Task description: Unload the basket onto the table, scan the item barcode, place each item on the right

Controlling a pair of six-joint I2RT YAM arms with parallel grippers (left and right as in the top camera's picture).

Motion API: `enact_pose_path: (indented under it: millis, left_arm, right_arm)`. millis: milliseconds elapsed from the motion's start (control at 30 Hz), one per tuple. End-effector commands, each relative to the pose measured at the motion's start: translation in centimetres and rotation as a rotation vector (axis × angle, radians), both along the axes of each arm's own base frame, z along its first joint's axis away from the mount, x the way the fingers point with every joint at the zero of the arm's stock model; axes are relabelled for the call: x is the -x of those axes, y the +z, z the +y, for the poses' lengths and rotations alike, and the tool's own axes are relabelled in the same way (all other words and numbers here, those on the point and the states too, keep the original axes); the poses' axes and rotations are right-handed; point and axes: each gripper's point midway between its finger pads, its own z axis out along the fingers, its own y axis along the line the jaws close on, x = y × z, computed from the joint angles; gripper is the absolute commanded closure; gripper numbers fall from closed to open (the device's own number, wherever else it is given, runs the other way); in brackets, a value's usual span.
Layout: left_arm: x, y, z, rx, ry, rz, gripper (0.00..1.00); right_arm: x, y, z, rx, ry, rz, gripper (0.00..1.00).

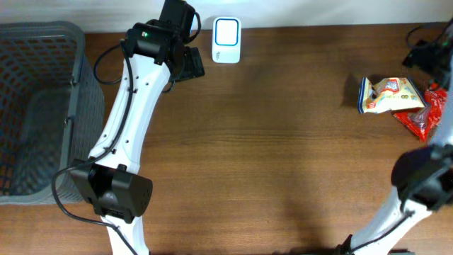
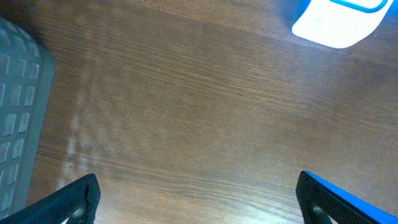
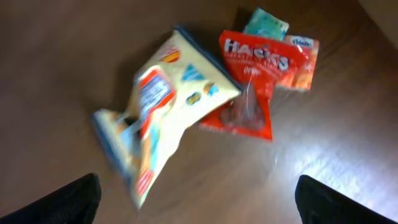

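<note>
A cream snack bag [image 3: 165, 106] with blue edges lies on the table, blurred in the right wrist view, its lower corner reaching toward my right gripper's fingertips. My right gripper [image 3: 199, 205] hangs above it, open, with nothing held. In the overhead view the same bag [image 1: 386, 95] sits at the far right. The white scanner [image 1: 226, 40] with a blue outline stands at the table's back edge. My left gripper [image 2: 199, 205] is open over bare wood, the scanner [image 2: 339, 22] just ahead to its right.
A red candy bag [image 3: 249, 87], an orange-white pack [image 3: 298, 59] and a teal pack [image 3: 266, 22] lie beside the cream bag. A grey mesh basket [image 1: 39, 106] fills the left end of the table, close to my left arm.
</note>
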Motion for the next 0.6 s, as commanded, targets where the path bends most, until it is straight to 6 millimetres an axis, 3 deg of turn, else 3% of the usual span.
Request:
enact_pose_path:
  millis: [0, 33, 167, 200, 300, 367, 467, 567]
  left_arm:
    - [0.1, 0.8, -0.2, 0.008, -0.010, -0.018, 0.01]
    - [0.1, 0.8, -0.2, 0.008, -0.010, -0.018, 0.01]
    - [0.1, 0.8, -0.2, 0.008, -0.010, -0.018, 0.01]
    - [0.1, 0.8, -0.2, 0.008, -0.010, -0.018, 0.01]
    - [0.1, 0.8, -0.2, 0.008, -0.010, -0.018, 0.01]
    - [0.1, 0.8, -0.2, 0.008, -0.010, -0.018, 0.01]
    - [0.1, 0.8, -0.2, 0.008, -0.010, -0.018, 0.01]
    - [0.1, 0.8, -0.2, 0.008, -0.010, -0.018, 0.01]
  right_arm:
    - [4.8, 7.7, 5.7, -0.147, 0.049, -0.146, 0.01]
    - [7.2, 8.1, 7.1, -0.177, 0.049, -0.100, 0.01]
    - [9.2, 8.6, 15.6, -0.233, 0.299, -0.061, 0.01]
    - [10.9, 7.1, 20.3, -0.255, 0.424, 0.006, 0.01]
    - [13.1, 4.4, 26.5, -0.263, 0.627, 0.063, 0.01]
    - [15.5, 1.3, 31.0, -0.274, 0.766, 0.139, 0.01]
    - [17.7, -2.0, 33.7, -0.275, 0.864, 0.273, 0.01]
    - [18.1, -3.2, 33.8, -0.276, 0.866, 0.321, 0.01]
